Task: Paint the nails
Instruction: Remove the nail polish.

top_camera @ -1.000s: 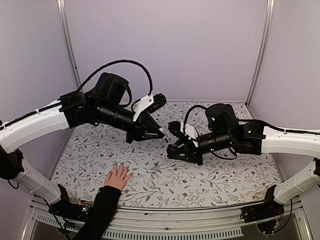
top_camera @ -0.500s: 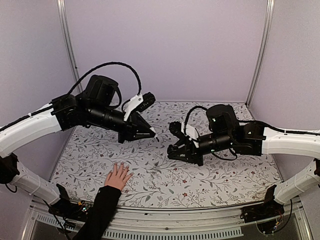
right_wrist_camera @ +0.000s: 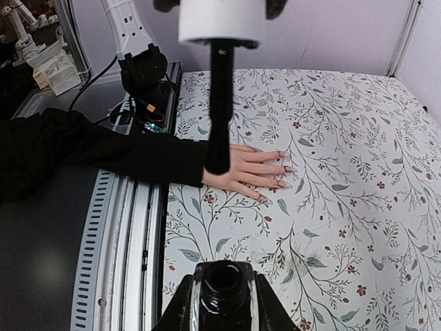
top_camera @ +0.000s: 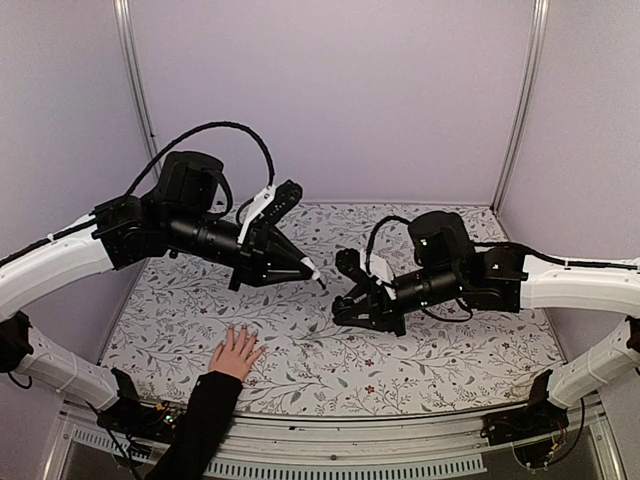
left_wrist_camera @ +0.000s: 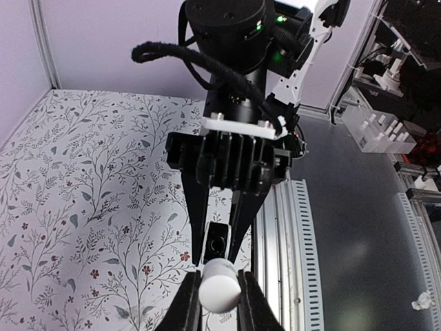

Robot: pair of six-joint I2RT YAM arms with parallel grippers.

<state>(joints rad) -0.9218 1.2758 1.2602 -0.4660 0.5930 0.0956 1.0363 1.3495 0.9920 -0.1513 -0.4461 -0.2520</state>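
Right gripper (right_wrist_camera: pixel 224 314) is clamped on open dark glass bottle (right_wrist_camera: pixel 224 283), round neck; contents not discernible. Left gripper (left_wrist_camera: pixel 219 305) pinches smooth white cylindrical cap (left_wrist_camera: pixel 220 289) with black brush stem (right_wrist_camera: pixel 219 103). Nails (right_wrist_camera: pixel 281 169): hand (top_camera: pixel 237 352) flat, 7 o'clock on floral table (top_camera: pixel 450 350).

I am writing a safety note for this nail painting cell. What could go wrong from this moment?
1. The left claw holds the cap with its brush in the air; polish might drip on the table or skin.
2. The bottle in the right claw is open; a tilt may spill it.
3. The person's hand lies flat nearby; the stiff brush could poke it.
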